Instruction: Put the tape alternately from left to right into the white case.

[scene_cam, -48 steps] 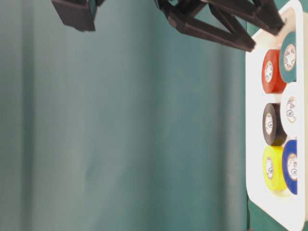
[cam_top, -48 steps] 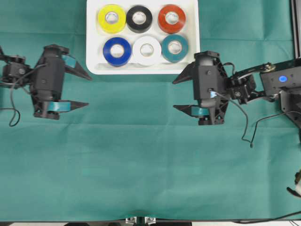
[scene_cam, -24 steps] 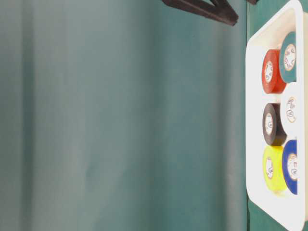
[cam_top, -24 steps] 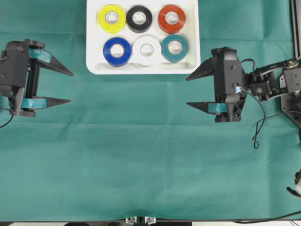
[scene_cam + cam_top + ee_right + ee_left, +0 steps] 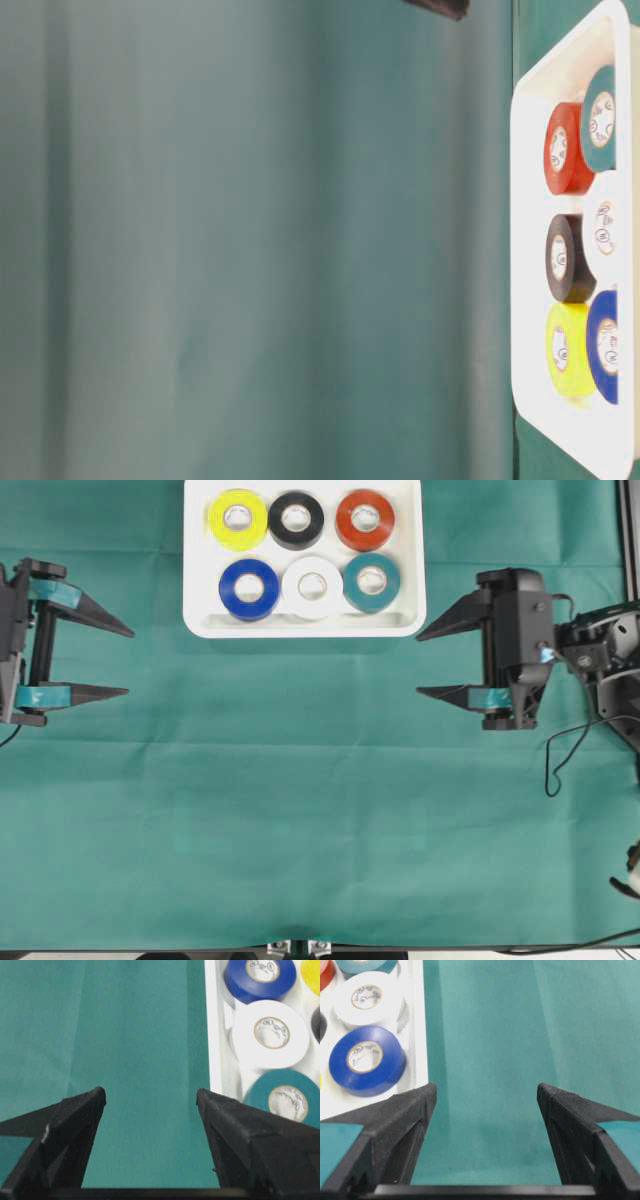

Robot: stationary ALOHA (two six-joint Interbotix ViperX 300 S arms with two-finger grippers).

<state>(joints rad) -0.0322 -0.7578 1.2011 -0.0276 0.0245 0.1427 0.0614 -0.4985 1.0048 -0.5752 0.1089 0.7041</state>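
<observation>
Six tape rolls (image 5: 313, 585) lay flat in two rows inside the white case (image 5: 198, 620) at the far edge of the green surface (image 5: 300, 810). The left gripper (image 5: 128, 662) and right gripper (image 5: 420, 665) flanked it, jaws spread wide, holding nothing.

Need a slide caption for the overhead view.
Six tape rolls fill the white case; both open grippers, left and right, flank it empty.
</observation>
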